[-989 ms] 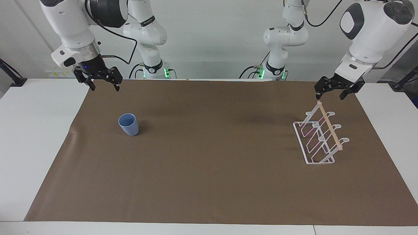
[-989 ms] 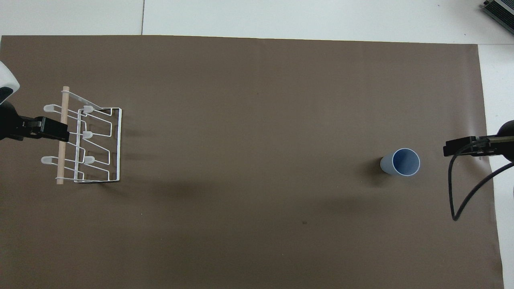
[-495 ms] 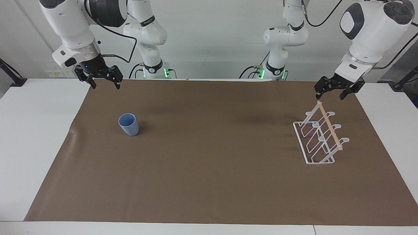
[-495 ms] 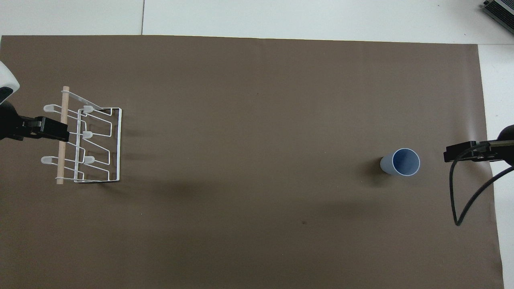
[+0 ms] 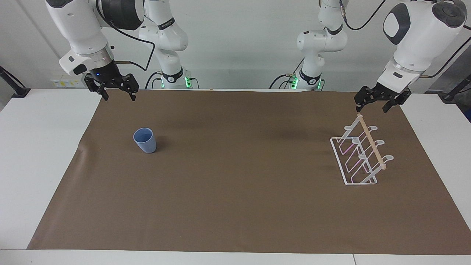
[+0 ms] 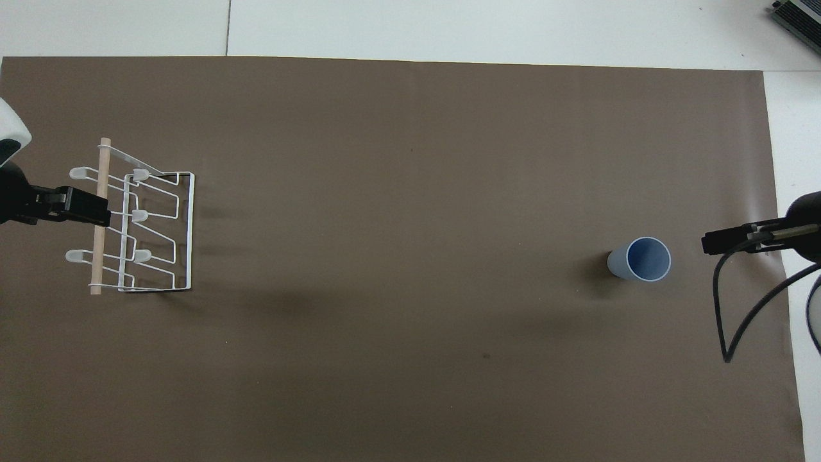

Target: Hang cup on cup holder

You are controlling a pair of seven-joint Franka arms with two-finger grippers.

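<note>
The light-blue cup (image 5: 145, 140) (image 6: 641, 258) stands upright, mouth up, on the brown mat toward the right arm's end of the table. My right gripper (image 5: 118, 97) (image 6: 712, 242) hangs open and empty in the air over the mat's edge, well clear of the cup. The white wire cup holder (image 5: 362, 154) (image 6: 154, 224) with its wooden dowel (image 5: 371, 143) stands toward the left arm's end, no cup on it. Above its dowel hangs my left gripper (image 5: 372, 107) (image 6: 96, 210), open, empty and not touching it.
A brown mat (image 5: 235, 198) covers most of the white table (image 5: 33, 154). A black cable (image 6: 728, 321) loops down from the right wrist. A grey device corner (image 6: 798, 16) lies at the table's edge farthest from the robots.
The right gripper has barely moved. The left arm, cup and cup holder have not moved.
</note>
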